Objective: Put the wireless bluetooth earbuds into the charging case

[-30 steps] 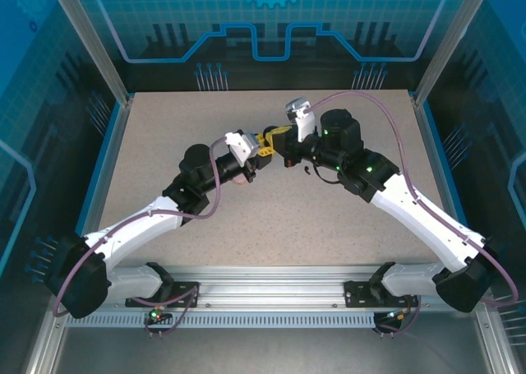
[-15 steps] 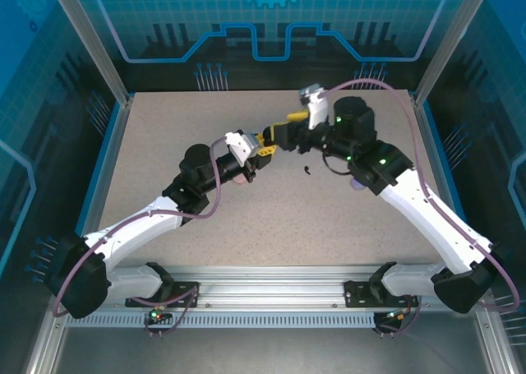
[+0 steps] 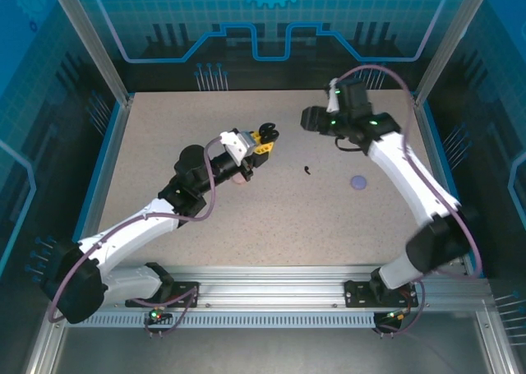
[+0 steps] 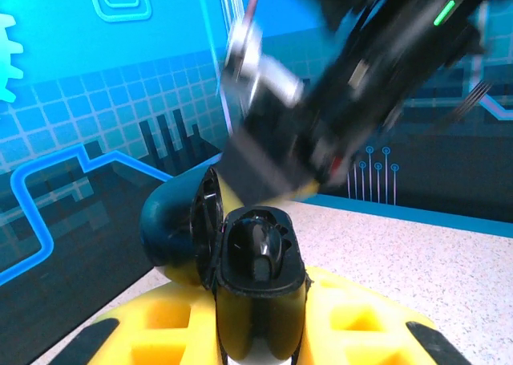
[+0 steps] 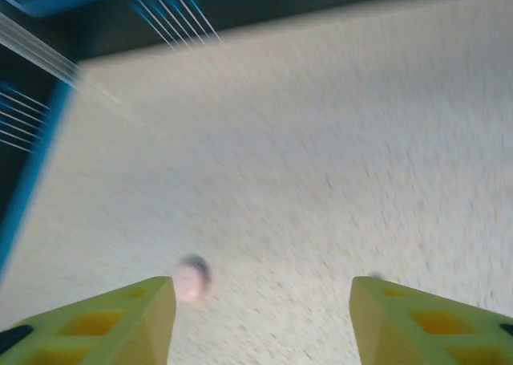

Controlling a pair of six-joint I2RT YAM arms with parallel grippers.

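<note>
The left hand (image 3: 255,146) grips the open black charging case (image 4: 258,281), lid tipped back. The right hand (image 5: 260,305) hangs empty, fingers spread. A black earbud (image 3: 306,171) lies on the counter (image 3: 164,127) near it, toward the arm bases. Best to pinch its stem squarely.

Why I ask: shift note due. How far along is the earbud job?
Done: one dark earbud looks seated in the open black case. In hand: left claw grips that case; right claw hangs open over the table. Left: a black earbud lying on the table.
</note>
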